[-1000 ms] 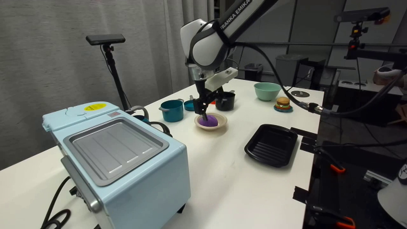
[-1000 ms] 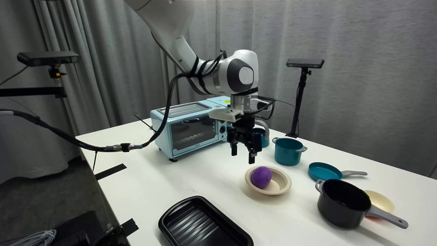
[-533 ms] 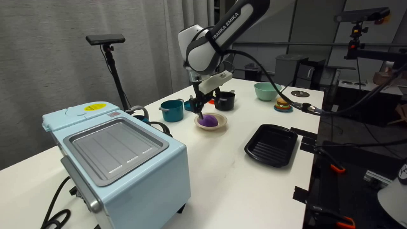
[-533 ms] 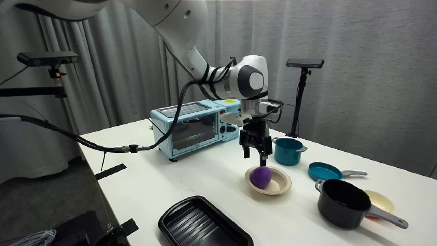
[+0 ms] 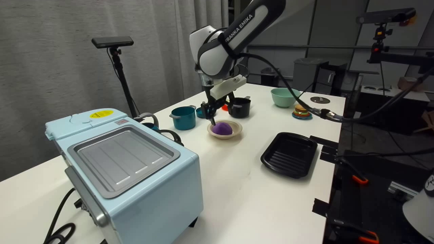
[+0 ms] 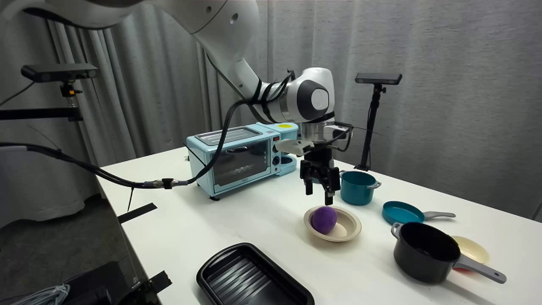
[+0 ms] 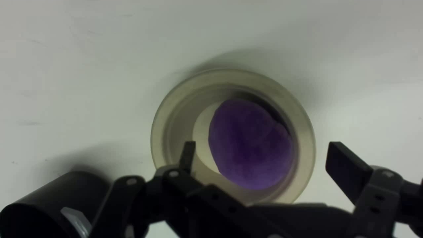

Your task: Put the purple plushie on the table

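The end effector [image 6: 319,198] had shifted rightward in an exterior view over the last second, bringing its fingers [image 6: 328,198] to just above the purple plushie [image 6: 324,220]; during the final half second it barely moved. The plushie had not shifted and sat in the beige bowl [image 6: 348,223], which rested on the worktop [image 6: 254,224]. The task was therefore judged to be at the alignment stage, with grasp, lift-out and placement outstanding. Wrist view, left to right: one finger overlapped the bowl's interior, the plushie lay in the gap, and the opposite finger stood beyond the rim. The fingers were spread wider than the plushie; nothing was held and no contact was evident.
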Available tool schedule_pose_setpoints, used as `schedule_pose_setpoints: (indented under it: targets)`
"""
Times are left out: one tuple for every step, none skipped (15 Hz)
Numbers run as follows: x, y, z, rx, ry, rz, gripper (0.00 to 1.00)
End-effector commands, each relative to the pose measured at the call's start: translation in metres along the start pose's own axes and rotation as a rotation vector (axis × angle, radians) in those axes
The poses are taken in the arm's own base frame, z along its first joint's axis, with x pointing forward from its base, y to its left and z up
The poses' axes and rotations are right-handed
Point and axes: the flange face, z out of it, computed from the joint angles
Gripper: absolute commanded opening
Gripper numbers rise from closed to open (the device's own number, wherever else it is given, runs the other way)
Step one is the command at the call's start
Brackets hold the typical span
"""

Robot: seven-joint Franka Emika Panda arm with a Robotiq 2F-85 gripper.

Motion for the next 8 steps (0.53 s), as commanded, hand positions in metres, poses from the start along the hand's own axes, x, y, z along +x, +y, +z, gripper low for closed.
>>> schedule_pose_setpoints:
  targets:
    - [0.005,-0.003,0.011,-0.023,0.017,0.001,1.00]
    - [0.006,-0.004,0.019,-0.029,0.022,-0.002,1.00]
    - [0.007,-0.005,0.026,-0.035,0.024,-0.005,1.00]
    - [0.011,-0.004,0.033,-0.034,0.032,-0.004,1.00]
    - [0.014,-0.005,0.041,-0.033,0.035,-0.004,1.00]
    - [0.018,-0.005,0.048,-0.029,0.041,-0.003,1.00]
    - [0.035,0.006,0.052,-0.026,0.049,0.000,1.00]
    - [0.038,0.006,0.057,-0.025,0.055,0.006,1.00]
